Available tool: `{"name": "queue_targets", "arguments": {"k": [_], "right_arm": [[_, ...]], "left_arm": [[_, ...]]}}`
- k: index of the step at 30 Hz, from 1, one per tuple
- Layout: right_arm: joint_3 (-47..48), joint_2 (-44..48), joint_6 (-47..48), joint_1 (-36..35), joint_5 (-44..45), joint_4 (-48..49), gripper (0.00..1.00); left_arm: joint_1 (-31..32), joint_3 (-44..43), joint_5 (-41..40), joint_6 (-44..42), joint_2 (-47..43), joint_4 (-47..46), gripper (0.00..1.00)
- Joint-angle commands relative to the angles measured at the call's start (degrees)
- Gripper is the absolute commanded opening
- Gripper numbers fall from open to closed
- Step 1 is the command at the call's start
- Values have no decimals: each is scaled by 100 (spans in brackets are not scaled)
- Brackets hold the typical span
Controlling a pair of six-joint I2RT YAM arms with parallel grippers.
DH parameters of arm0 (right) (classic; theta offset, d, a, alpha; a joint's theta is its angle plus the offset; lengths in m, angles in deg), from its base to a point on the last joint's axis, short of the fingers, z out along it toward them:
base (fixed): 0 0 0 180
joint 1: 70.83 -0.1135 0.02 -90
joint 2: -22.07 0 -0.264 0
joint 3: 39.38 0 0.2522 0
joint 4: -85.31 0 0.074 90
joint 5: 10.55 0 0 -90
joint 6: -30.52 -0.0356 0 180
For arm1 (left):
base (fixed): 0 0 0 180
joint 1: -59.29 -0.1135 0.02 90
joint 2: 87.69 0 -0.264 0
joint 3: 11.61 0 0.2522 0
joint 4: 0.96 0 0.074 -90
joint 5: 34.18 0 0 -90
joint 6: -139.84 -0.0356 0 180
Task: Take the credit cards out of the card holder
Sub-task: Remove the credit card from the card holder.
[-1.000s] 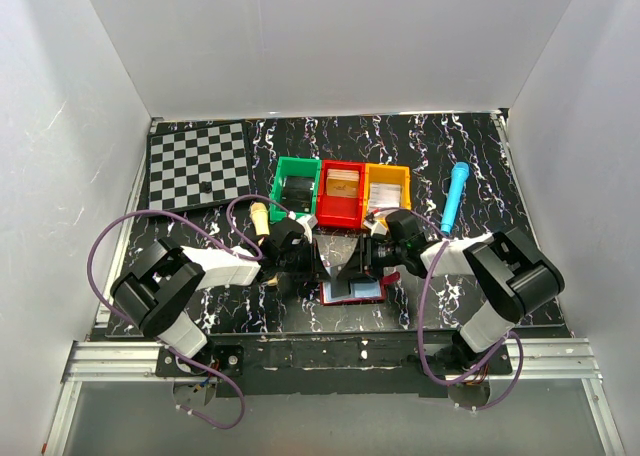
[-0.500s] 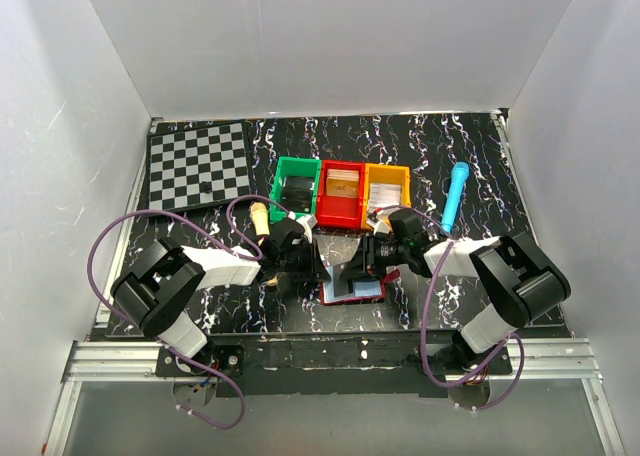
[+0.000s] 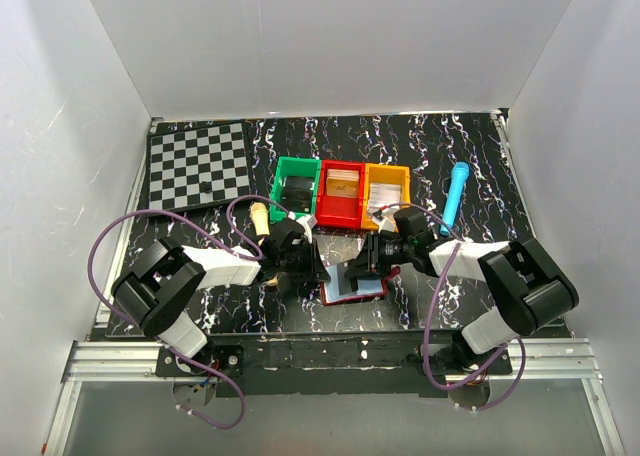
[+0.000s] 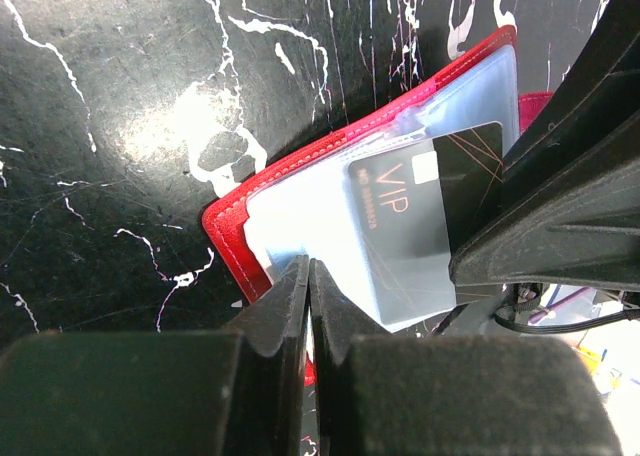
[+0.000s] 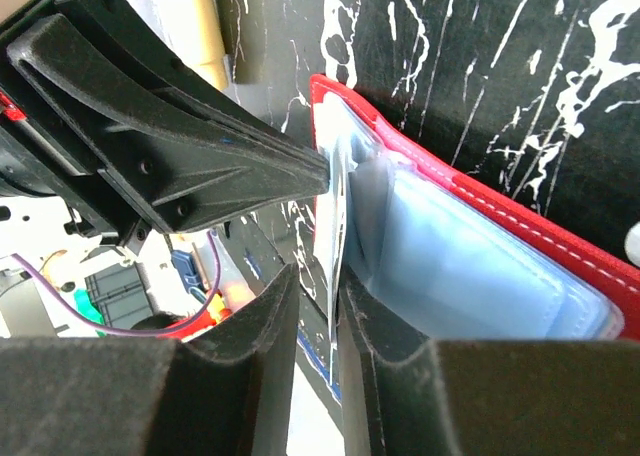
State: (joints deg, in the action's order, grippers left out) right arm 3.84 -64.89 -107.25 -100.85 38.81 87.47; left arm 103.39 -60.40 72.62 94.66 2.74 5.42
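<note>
On the table (image 3: 480, 156), near its front edge, the card holder (image 4: 235, 241) lies open. Left gripper (image 4: 308, 286) pinches its sleeve; right gripper (image 5: 318, 306) narrowly straddles the VIP card (image 4: 420, 216), grip unclear. Next: clamp, slide out.

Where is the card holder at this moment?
In the top view the card holder is open at centre, between the left claw and the right claw, just on the near side of the red bin.
</note>
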Motion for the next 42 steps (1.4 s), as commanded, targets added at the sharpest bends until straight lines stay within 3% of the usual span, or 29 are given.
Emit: {"name": "queue_targets", "arguments": {"k": [1,7,13,23,26,28,34,42], "right_arm": [[131,188,189,58,-5,-168,27],[175,276,303,101,83,-414,12],[122,487,435,146,188,-625,4],[157,627,628,216,232,-951,2],[184,584,655,216,154,-951,22],[184,592,655,216,171,-959,25],[184,662,690,216,241,-1047,2],[192,1154,1076,488,355,-1818,1]], "left_arm": [[46,49,-265,-131,150,500,0],[46,31,-273,-149,168,518,0],[55,57,-265,-122,176,492,0],[46,84,-256,-114,176,439,0],[46,84,-247,-105,185,439,0],[46,84,-238,-114,203,439,0],[46,92,-238,-114,203,430,0],[46,110,-247,-114,150,421,0]]}}
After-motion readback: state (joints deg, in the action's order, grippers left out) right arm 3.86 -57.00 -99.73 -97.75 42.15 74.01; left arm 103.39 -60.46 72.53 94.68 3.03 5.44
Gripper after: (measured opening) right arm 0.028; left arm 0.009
